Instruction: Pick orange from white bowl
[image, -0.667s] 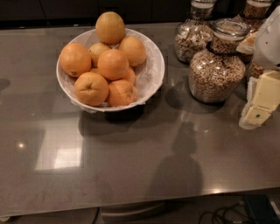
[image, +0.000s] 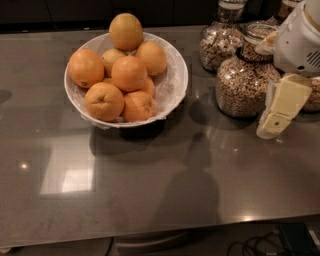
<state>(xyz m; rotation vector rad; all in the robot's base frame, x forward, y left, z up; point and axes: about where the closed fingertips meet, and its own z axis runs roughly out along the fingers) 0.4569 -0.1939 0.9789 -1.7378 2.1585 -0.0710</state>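
Counter: its near edge is running along 6 o'clock, and bare grey surface is lying open up to the bowl.
Gripper: hanging at 3 o'clock, well apart from the fruit; released, wide open.
White bowl: sitting at 10 o'clock, cupping the pile so nothing is rolling off.
Orange: resting at the pile's middle, likely reachable from above.
Jars: crowding 1 o'clock, narrowing any sideways approach.

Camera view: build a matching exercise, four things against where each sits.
Things:
1. orange
2. white bowl
3. gripper
4. front glass jar

Places:
A. right edge of the view, above the grey counter
B. middle of the pile of fruit
C. left part of the counter
D. between bowl and gripper

Pairs: 1-B, 2-C, 3-A, 4-D
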